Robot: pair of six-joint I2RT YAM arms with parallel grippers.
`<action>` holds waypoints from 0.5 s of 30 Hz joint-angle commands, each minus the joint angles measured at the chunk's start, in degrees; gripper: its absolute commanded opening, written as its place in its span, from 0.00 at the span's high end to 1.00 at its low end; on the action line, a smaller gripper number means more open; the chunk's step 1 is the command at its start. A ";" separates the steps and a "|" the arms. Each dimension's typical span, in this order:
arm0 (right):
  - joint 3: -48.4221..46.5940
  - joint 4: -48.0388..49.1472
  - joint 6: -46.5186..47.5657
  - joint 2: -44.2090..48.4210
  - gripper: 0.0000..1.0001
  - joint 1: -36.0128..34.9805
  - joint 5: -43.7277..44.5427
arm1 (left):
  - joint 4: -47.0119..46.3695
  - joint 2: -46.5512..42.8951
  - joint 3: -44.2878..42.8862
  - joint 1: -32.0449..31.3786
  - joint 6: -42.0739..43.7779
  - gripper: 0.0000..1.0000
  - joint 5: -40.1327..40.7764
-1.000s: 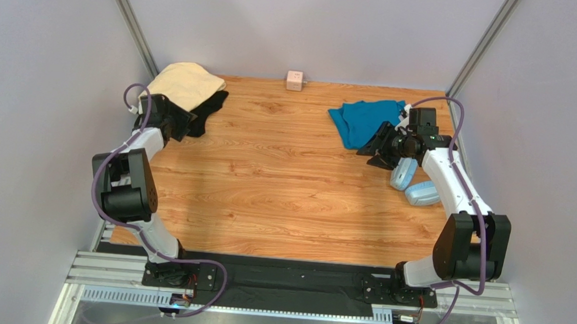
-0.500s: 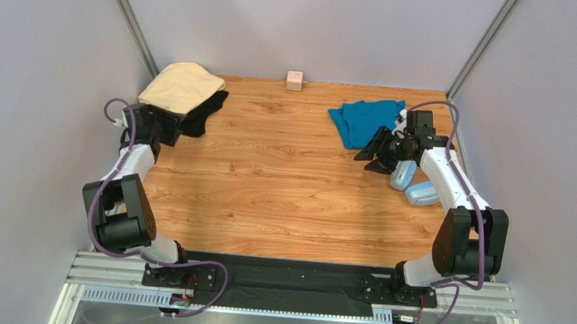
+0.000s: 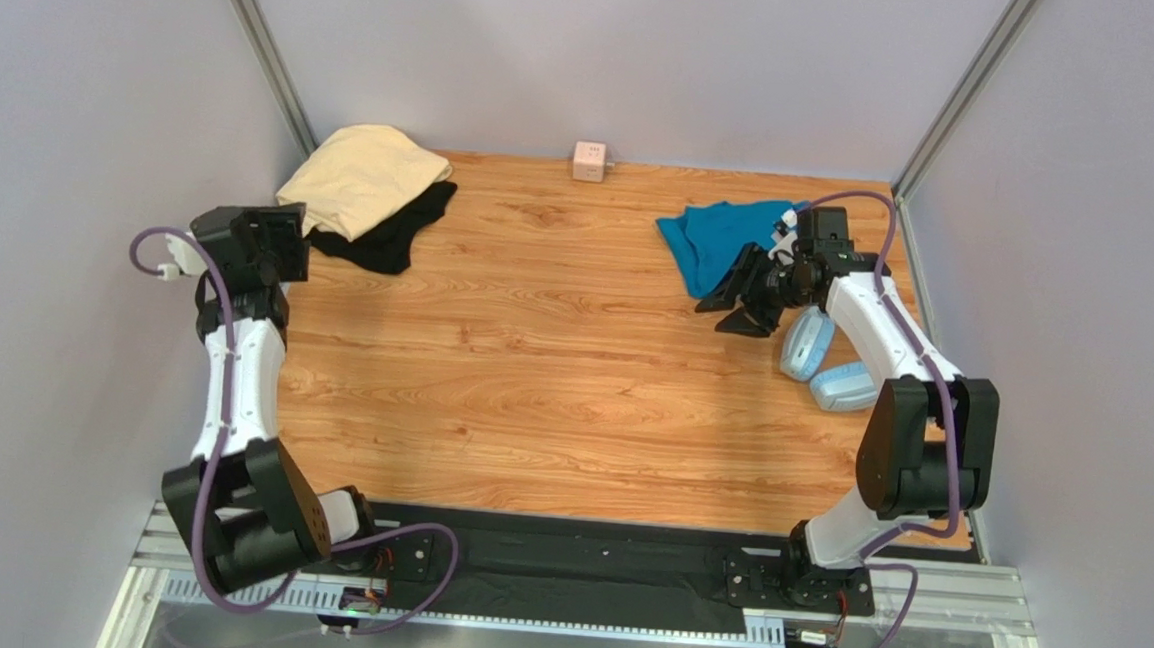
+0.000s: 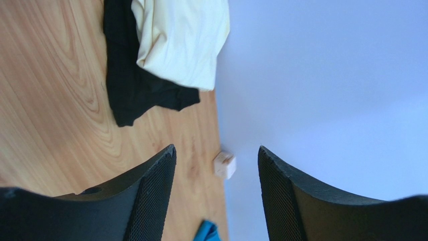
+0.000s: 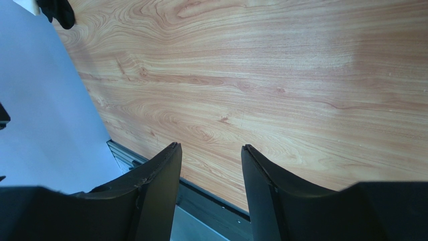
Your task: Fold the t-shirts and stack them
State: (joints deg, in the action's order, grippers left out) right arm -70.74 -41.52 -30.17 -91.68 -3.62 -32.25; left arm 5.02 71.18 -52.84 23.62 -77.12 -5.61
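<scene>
The cream-yellow t-shirt [image 3: 359, 173] lies bunched at the back left, partly on top of the black t-shirt [image 3: 393, 232]. Both also show in the left wrist view, cream [image 4: 181, 40] over black [image 4: 135, 85]. The teal t-shirt [image 3: 721, 240] lies crumpled at the back right. My left gripper [image 3: 296, 241] is open and empty, just left of the cream and black pile [image 4: 216, 150]. My right gripper [image 3: 732, 299] is open and empty at the teal shirt's near edge, facing bare wood [image 5: 211, 146].
Light-blue headphones [image 3: 829, 367] lie on the table beside my right forearm. A small pink cube [image 3: 590, 160] sits against the back wall, also in the left wrist view [image 4: 224, 164]. Grey walls close in on both sides.
My left gripper has drawn back to the left, off the cream and black shirts. My right gripper has shifted slightly left and back beside the teal shirt.
</scene>
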 commanded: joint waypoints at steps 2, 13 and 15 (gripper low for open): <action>-3.97 -0.84 -0.50 -2.80 0.47 -1.56 -2.11 | 5.87 -6.14 -2.52 0.38 -11.72 0.34 11.22; -8.71 -3.83 -0.94 -6.67 0.47 -4.73 -2.47 | 21.18 -4.91 -8.78 0.73 -21.57 0.40 16.33; -9.06 -4.89 -0.50 -6.15 0.48 -4.73 -2.20 | 19.94 -5.08 -8.51 0.90 -21.67 0.40 15.89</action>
State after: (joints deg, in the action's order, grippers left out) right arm -76.95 -44.16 -30.24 -98.15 -8.27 -33.54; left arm 22.83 65.93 -60.99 23.79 -94.19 9.39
